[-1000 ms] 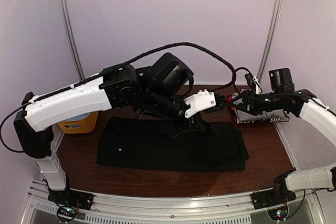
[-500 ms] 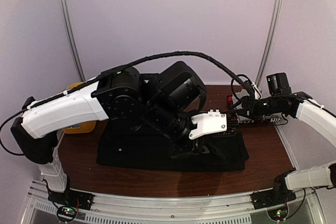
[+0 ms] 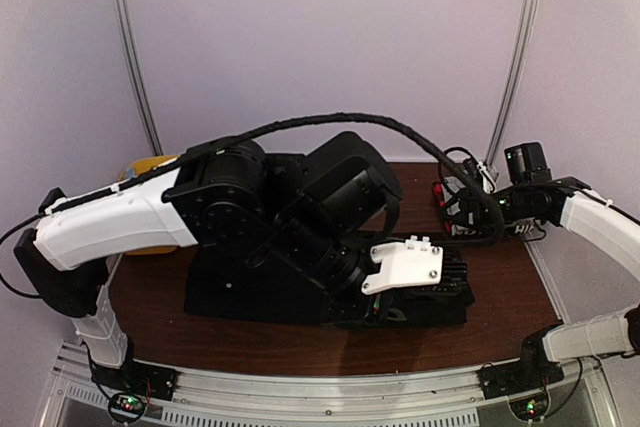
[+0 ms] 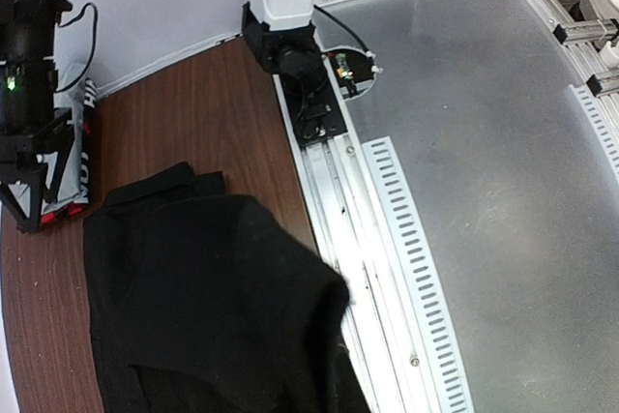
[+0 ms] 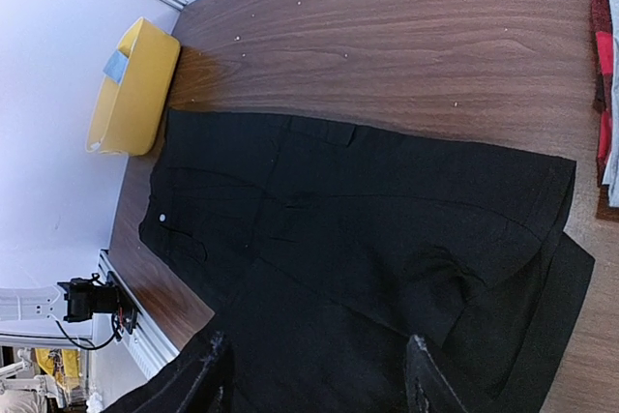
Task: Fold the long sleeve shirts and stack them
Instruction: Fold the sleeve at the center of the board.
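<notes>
- Black shirt point(image 5: 368, 229) flat beside the yellow basket point(image 5: 131, 89), ready for folding.
- Left gripper point(image 3: 397, 305) pinched shut on the shirt end far from the basket, likely to fold it over.
- Right gripper point(image 5: 315, 357) far from the basket too, fingers apart, empty, out of the way.

Even, moderate light. Overhead view soft, slightly blurred. Shirt point(image 5: 368, 239) under right gripper point(image 5: 317, 379) nearly featureless black. Sheen on metal rail point(image 4: 368, 239). Wrist views bowed at edges.

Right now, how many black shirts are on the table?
1: a soft black shirt spread across the middle of the brown wooden table; the left arm may hide others.
</notes>
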`<state>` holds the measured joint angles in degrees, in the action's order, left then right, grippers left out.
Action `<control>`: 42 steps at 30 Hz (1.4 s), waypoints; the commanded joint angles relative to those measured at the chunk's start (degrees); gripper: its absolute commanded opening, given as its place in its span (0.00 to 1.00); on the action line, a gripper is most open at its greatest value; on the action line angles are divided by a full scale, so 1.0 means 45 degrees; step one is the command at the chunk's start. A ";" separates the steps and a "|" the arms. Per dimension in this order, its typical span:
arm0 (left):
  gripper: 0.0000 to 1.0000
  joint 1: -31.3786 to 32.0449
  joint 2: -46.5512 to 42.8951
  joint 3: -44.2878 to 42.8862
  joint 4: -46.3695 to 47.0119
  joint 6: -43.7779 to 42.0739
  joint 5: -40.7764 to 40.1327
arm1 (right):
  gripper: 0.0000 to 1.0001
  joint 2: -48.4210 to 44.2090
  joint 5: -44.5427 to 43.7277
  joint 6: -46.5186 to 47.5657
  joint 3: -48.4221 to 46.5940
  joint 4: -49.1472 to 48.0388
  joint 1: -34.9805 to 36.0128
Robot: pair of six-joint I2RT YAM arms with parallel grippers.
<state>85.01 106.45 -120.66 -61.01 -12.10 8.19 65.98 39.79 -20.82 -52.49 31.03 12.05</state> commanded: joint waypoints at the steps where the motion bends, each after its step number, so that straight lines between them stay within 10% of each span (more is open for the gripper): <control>1: 0.00 0.0149 -0.0417 -0.0183 0.0831 -0.0426 0.0737 | 0.61 0.0065 -0.0017 0.0173 0.0336 -0.0441 -0.0120; 11: 0.00 -0.0255 -0.0810 0.1195 0.1809 -0.0484 0.0201 | 0.61 0.0079 0.0000 0.0219 0.0585 -0.0612 -0.0159; 42: 0.00 -1.0984 -0.0884 0.6837 0.6759 0.3246 0.6185 | 0.61 0.0594 -0.0084 0.0098 0.1099 -0.1603 -0.0159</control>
<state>40.86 103.92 -95.20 -36.34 -2.72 32.36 67.94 40.56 -20.80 -47.99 25.82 11.75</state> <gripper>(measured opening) 0.029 0.613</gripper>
